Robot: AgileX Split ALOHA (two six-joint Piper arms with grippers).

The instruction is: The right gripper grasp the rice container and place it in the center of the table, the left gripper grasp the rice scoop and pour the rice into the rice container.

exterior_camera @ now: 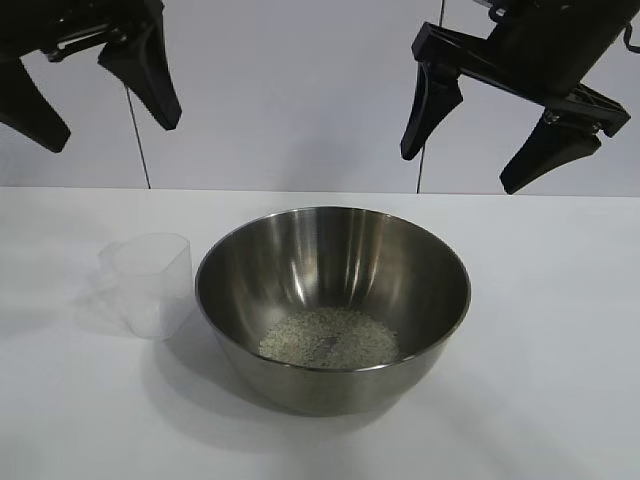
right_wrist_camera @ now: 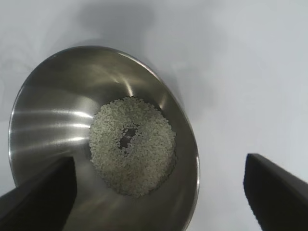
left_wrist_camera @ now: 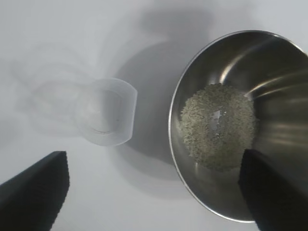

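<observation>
The table (exterior_camera: 560,330) is a plain, flat white surface with a matte finish, soft grey shadows pooling beside the objects on it. Behind it stands a pale wall (exterior_camera: 290,90) split by 2 thin dark vertical seams. The rice container (exterior_camera: 333,262), a wide round stainless-steel bowl with a thin rim and smooth curved walls, sits upright near the middle of the table; its brushed interior catches streaks of light. At its bottom lies the rice (exterior_camera: 328,338), a shallow, loose disc of small pale grains with a tiny bare patch of steel showing at the centre. Just beside the bowl, on the exterior view's left, stands the rice scoop (exterior_camera: 153,282), a small clear, slightly frosted plastic cup with tapered sides, upright with its mouth up and appearing empty; it does not touch the bowl's wall. The left gripper (exterior_camera: 95,95) hangs in the air above the scoop's side of the table, its 2 black tapered fingers spread wide apart and holding nothing; in the left wrist view the fingertips (left_wrist_camera: 36,192) frame the scoop and the bowl below. The right gripper (exterior_camera: 490,140) hovers above the table behind the bowl's right edge, its 2 long pointed black fingers likewise spread wide and empty, well clear of the rim, with the rice visible between them in the right wrist view.
</observation>
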